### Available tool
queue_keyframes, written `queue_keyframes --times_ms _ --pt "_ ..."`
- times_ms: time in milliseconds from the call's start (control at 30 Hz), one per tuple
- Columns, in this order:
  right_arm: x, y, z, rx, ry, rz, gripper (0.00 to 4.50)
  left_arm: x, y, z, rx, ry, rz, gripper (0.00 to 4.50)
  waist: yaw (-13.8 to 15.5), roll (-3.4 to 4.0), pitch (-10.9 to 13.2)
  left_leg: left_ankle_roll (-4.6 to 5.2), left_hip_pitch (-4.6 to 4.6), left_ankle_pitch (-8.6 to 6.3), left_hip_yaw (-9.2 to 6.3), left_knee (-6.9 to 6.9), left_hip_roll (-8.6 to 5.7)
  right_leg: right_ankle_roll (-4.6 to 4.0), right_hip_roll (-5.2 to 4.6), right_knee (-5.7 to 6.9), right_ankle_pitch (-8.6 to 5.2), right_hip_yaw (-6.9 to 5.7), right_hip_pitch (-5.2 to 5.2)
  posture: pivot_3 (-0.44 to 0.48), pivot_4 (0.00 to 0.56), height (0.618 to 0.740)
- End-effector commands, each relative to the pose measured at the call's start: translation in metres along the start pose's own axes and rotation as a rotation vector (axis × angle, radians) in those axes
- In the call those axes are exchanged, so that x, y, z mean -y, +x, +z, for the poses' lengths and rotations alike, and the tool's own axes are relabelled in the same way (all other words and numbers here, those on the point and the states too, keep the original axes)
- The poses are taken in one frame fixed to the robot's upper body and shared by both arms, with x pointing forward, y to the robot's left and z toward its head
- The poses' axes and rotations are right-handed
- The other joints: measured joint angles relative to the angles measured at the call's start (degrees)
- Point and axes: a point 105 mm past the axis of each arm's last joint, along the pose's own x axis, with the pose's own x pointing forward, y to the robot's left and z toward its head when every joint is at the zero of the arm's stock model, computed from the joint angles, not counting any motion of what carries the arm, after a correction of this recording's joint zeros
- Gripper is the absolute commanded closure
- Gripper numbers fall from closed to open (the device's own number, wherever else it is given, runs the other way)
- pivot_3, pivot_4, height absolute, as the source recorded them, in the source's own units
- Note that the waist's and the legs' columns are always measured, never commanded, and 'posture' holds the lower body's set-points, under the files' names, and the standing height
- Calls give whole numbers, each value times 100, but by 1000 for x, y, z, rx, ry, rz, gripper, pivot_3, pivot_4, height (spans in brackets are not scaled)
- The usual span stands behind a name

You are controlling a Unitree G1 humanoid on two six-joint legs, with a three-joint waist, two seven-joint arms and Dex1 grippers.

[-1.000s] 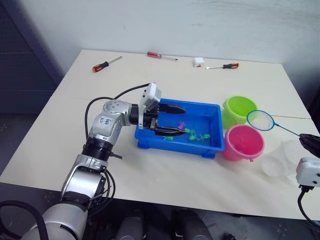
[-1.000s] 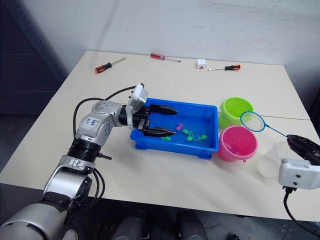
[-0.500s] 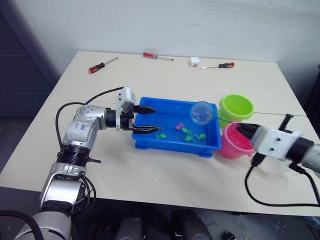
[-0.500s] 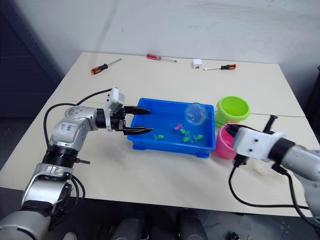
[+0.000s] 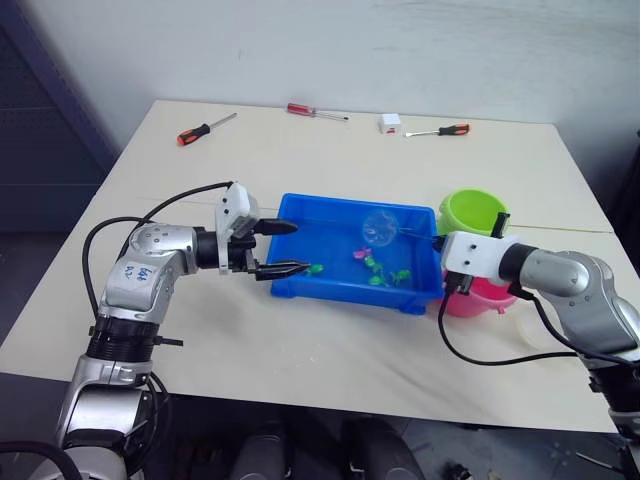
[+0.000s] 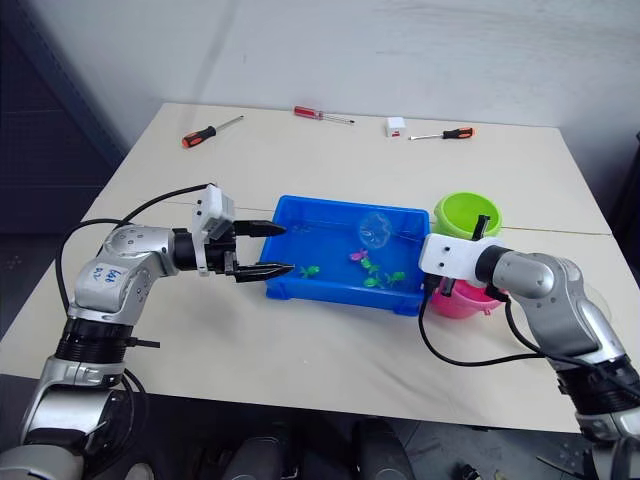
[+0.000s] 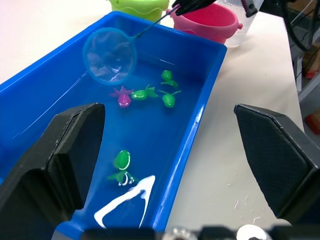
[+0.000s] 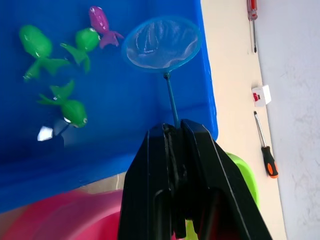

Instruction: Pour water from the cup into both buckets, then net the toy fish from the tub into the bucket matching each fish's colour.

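Note:
The blue tub [image 5: 420, 290] sits mid-table, holding water and several toy fish: one pink [image 7: 123, 96], the others green [image 7: 169, 100]. My left gripper [image 5: 298, 247] is open at the tub's left end, fingertips reaching its rim, holding nothing. My right gripper [image 8: 175, 131] is shut on the net's blue stick at the tub's right end. The net's hoop [image 5: 379, 229] hangs tilted over the tub's far right part, behind the fish, with no fish in it. The green bucket [image 5: 472, 212] and pink bucket [image 5: 485, 297] stand right of the tub, the pink one partly behind my right arm. The clear cup [image 7: 239, 31] stands to their right.
Three screwdrivers [image 5: 207, 129] [image 5: 317, 111] [image 5: 440, 130] and a small white block [image 5: 390, 122] lie along the table's far edge. Bare tabletop [image 5: 330, 350] runs in front of the tub to the near edge.
My right arm swung in from the right, carrying the net from beside the buckets to over the tub. My left gripper drew back from above the tub to its left end, still open.

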Motion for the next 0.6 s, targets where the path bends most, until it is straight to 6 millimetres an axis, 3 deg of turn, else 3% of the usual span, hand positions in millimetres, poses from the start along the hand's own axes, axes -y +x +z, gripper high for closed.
queue_keyframes --times_ms 33,433,600 --pt "-5 3 7 35 -31 48 4500 2 -6 12 34 35 18 48 3 0 0 0 0 0 0 0 0 0 0 0 0 0 0 0 150 740" --pt "-12 12 9 44 -54 89 4500 2 -8 13 40 36 31 48 1 0 0 0 0 0 0 -1 0 0 0 -2 0 -1 0 0 150 740" --pt "-10 10 18 80 5 102 4500 7 -10 2 -5 33 6 48 -14 0 0 0 0 0 0 -1 0 0 0 -1 0 -1 0 0 150 740"
